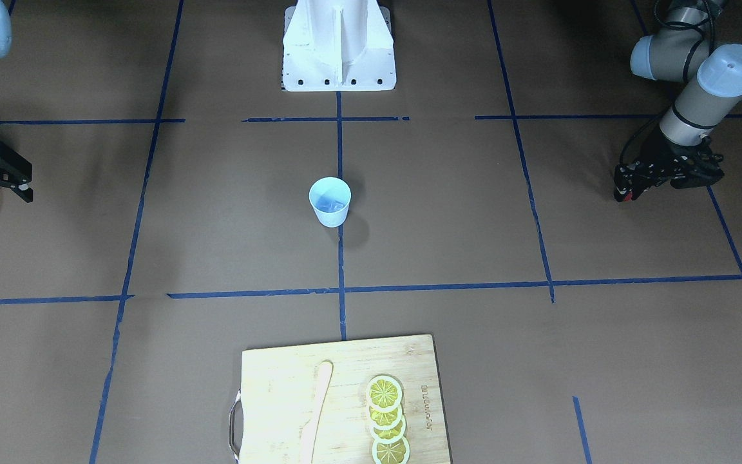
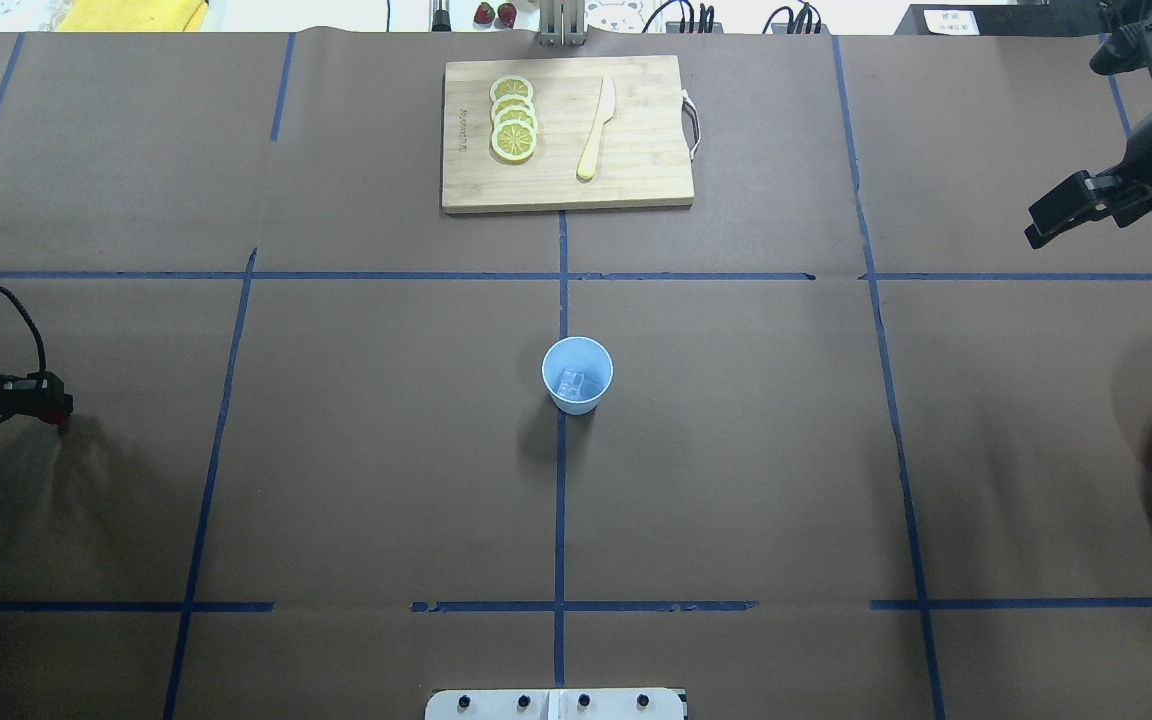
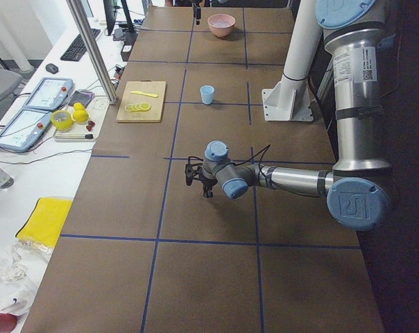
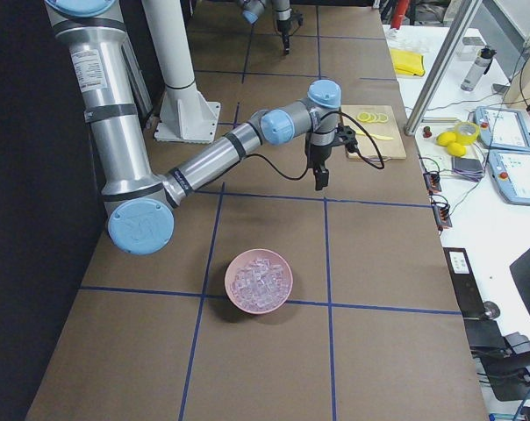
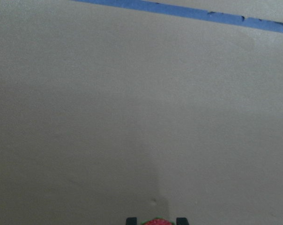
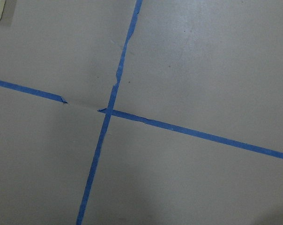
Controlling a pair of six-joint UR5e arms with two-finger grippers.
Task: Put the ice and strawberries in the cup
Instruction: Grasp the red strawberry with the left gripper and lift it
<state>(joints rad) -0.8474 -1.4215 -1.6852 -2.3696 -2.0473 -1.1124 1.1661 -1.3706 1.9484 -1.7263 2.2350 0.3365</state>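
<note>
1. Plainly, the left gripper (image 2: 60, 410) is clamped on the strawberry (image 5: 155, 222) at the overhead view's left edge, well apart from the cup (image 2: 577, 375) at centre.
2. Its forearm stretches out low, fingers pointing down.
3. Best lift clear, centre above the rim, then release; ice (image 2: 572, 381) already lies inside.
4. Right gripper (image 2: 1044, 222), upper right, holds nothing visible; I cannot tell how far it is parted.

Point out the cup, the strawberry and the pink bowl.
cup (image 1: 331, 216): front-facing view, its outer wall.
strawberry (image 5: 156, 221): left wrist view, its red top.
pink bowl (image 4: 258, 308): right side view, its near wall.
</note>
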